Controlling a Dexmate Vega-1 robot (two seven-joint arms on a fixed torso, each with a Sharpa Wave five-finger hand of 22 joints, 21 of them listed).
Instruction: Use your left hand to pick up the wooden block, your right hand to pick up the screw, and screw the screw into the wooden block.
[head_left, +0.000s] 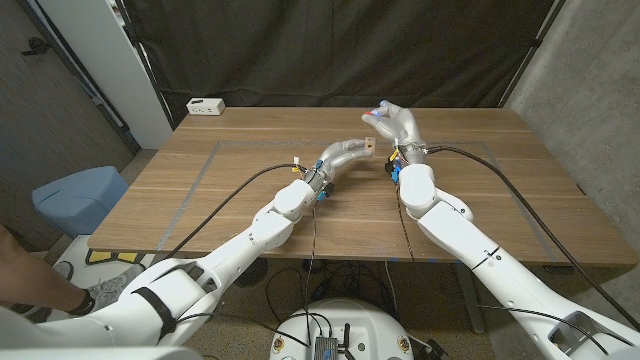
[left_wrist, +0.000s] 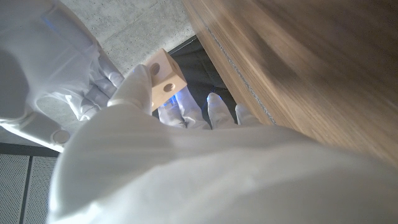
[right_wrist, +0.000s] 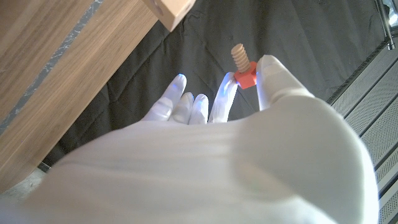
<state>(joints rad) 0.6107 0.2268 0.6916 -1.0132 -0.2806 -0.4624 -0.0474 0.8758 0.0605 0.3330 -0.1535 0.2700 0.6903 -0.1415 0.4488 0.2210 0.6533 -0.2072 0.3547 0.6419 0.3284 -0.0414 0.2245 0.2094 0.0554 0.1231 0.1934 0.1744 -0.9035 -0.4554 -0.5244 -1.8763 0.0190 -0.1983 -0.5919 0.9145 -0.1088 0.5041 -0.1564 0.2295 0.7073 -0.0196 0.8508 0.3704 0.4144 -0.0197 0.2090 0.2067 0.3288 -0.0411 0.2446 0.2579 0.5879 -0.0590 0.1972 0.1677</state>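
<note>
Head view showed both pick-ups complete: we held the wooden block (head_left: 369, 147) in our left hand (head_left: 345, 155) and the screw (head_left: 377, 112) in our right hand (head_left: 398, 124), both raised above the far middle of the wooden table (head_left: 240, 200).

1. Left hand. The left wrist view showed the wooden block pinched at the fingertips (left_wrist: 138, 84), with a face carrying a round hole (left_wrist: 167, 88) exposed. The hand was therefore closed on the block, not spread free.

2. Right hand. The right wrist view showed the screw pinched between thumb and a finger by its red head (right_wrist: 245, 76), with the pale threaded shaft (right_wrist: 239, 55) pointing away from the palm. A corner of the block appeared beyond the shaft in that view, apart from it.

3. Relative position. In the head view the right hand stood just to the right of the block and slightly farther back. The two parts were near each other but not touching.

4. Progress. We judged the grasping stage done and the joining stage not yet begun: the shaft tip had not entered the hole. What remained, in our estimate, was to line the shaft up with the hole, seat the tip, and turn the screw in.

A white box (head_left: 206, 106) sat at the far left corner of the table.
</note>
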